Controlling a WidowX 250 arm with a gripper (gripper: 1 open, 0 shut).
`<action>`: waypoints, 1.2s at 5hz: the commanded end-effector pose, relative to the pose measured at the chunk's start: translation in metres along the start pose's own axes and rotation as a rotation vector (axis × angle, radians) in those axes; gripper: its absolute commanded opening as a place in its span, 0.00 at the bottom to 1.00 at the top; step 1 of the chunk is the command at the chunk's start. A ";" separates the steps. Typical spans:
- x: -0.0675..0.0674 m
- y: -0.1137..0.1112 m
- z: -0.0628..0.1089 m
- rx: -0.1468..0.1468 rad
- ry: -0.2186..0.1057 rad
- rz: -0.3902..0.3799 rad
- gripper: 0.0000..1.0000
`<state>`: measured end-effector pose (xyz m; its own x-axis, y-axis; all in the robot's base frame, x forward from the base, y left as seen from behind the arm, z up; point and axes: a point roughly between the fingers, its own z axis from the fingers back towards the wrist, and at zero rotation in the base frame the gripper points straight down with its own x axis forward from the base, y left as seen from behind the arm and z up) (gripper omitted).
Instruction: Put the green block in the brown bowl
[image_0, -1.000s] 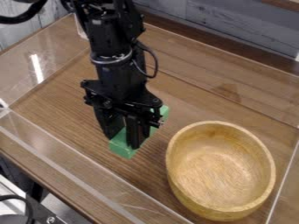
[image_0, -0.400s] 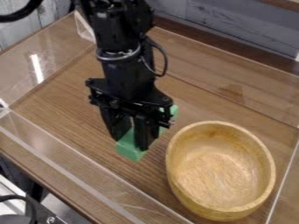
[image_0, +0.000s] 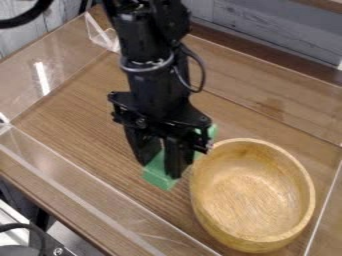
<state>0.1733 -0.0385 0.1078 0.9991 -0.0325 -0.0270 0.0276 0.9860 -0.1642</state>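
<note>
Green block is clamped between the shut jaws of the gripper, just left of the bowl rim; bare counter lies leftward.

Matte green block, grainy wooden brown bowl, wood-grain table, glossy clear walls

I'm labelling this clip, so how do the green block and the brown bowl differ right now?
The green block is small, bar-shaped and bright green; the brown bowl is round, tan wood and far larger. The block is clamped in the gripper; the bowl rests empty on the table.
</note>
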 end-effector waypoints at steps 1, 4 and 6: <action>0.009 -0.017 0.011 -0.004 -0.060 -0.031 0.00; 0.015 -0.113 -0.035 -0.005 -0.074 -0.103 0.00; 0.015 -0.106 -0.047 -0.004 -0.067 -0.082 0.00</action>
<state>0.1792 -0.1524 0.0761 0.9930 -0.1122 0.0364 0.1167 0.9795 -0.1640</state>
